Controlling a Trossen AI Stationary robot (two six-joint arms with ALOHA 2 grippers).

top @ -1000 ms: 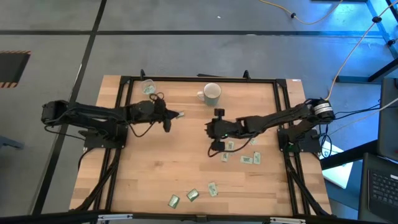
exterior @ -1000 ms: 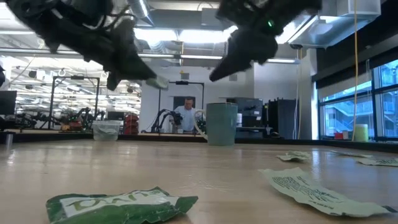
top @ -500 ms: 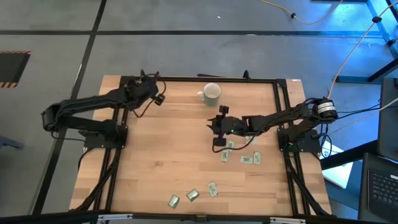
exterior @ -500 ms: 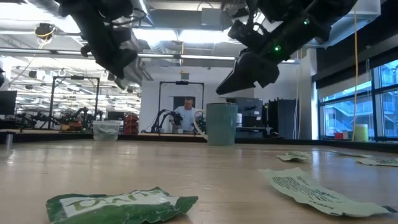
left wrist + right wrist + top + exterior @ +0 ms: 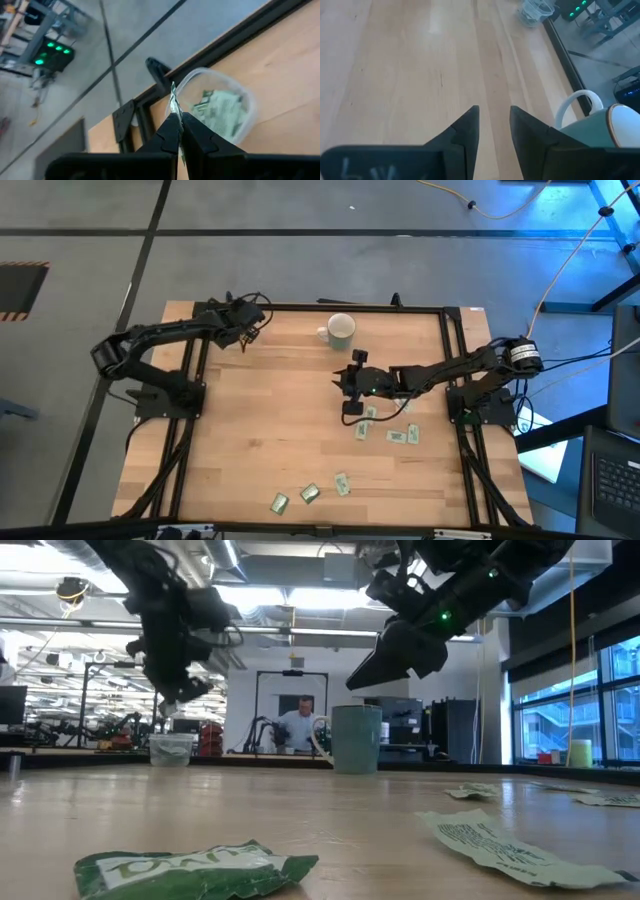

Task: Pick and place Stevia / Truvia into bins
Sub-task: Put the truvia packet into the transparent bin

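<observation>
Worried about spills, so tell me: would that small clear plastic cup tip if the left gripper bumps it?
Probably: the small clear plastic cup looks thin and light, holding only a paper sachet. It may slide on the smooth wooden table.

My two arms, one claw pinched shut and one with a gap

My left arm reaches to the far left corner of the surface, and my left claw (image 5: 243,327) hangs there in the air with its fingers (image 5: 172,131) pressed together on a thin sachet (image 5: 173,100). My right arm stretches low toward the middle of the surface; my right claw (image 5: 352,380) stays above it with the two fingers (image 5: 466,131) apart, nothing between them.
</observation>
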